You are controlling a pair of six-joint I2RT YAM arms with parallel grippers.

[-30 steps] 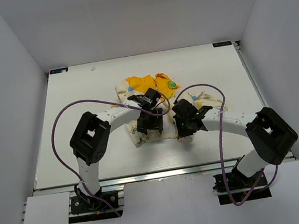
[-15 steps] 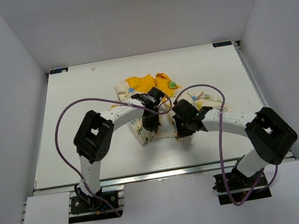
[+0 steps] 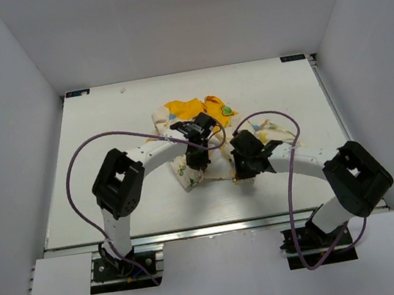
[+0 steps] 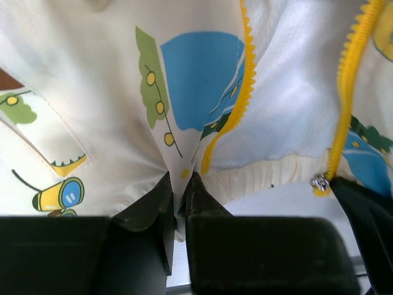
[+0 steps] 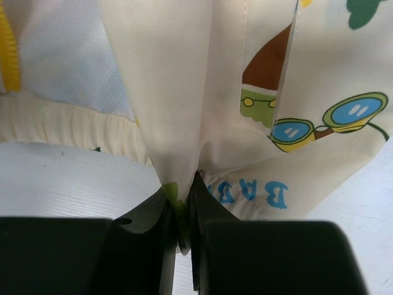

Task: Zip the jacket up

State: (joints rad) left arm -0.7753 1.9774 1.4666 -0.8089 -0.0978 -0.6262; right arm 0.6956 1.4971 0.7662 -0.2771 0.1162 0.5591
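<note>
Unzipped jacket [image 3: 190, 110] bunched mid-table [image 3: 106, 131], lying between both hands. Hem fold pinched tight in left hand [image 4: 179, 187], just beside yellow zipper teeth [image 4: 247, 74]. Cream hem fold pinched tight in right hand [image 5: 182, 190].

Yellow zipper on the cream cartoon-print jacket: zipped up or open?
Open. The left wrist view shows its two yellow tooth rows apart, pale lining between, and the silver slider at one row's hem end.
</note>
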